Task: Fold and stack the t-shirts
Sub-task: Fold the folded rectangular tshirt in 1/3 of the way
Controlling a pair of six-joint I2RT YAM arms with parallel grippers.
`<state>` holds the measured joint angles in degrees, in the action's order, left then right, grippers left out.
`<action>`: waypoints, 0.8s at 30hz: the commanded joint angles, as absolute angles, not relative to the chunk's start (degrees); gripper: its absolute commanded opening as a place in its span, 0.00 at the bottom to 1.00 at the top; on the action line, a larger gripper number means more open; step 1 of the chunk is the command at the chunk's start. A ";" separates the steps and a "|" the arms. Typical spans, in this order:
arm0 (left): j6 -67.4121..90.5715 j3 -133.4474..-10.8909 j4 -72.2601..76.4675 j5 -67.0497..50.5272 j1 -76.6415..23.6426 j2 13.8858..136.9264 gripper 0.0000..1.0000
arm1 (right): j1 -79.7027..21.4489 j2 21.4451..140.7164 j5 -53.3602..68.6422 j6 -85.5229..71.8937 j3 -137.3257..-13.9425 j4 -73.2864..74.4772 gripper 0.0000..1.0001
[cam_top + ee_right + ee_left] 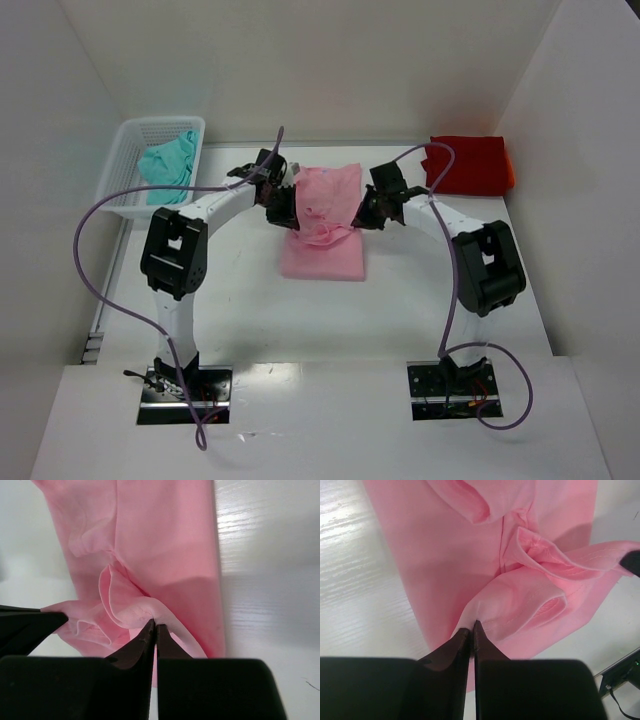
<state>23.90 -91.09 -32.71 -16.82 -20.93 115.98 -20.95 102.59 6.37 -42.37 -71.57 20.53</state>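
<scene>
The light pink t-shirt (pixel 325 255) lies partly folded in the middle of the table, its upper half bunched between the two arms. My left gripper (pixel 283 212) is at its left side, jaws pressed together on a fold of the pink cloth (pixel 520 600) at their tips (pixel 471 626). My right gripper (pixel 362 218) is at the right side, shut on a rolled pink edge (pixel 135 610) at its tips (pixel 155 625). The red t-shirt (pixel 468 165) lies folded at the back right. The teal t-shirt (pixel 168 162) sits crumpled in the basket.
A white mesh basket (pixel 120 150) stands at the back left against the wall. White walls close in the table on the left, back and right. Purple cables loop off both arms. The left gripper's dark finger (pixel 25 627) shows in the right wrist view.
</scene>
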 commanded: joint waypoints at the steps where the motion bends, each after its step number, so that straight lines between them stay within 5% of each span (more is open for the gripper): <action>1: 21.54 -94.83 -32.70 -18.72 -20.57 117.60 0.12 | -20.48 104.41 5.27 -41.22 -74.27 18.11 0.04; 14: 20.39 -99.67 -33.84 -17.58 -18.99 122.78 0.14 | -19.95 106.70 2.81 -40.17 -76.99 17.49 0.05; 24: 19.16 -101.16 -30.85 -20.39 -18.46 123.84 0.39 | -19.95 108.28 2.29 -40.17 -78.05 15.82 0.13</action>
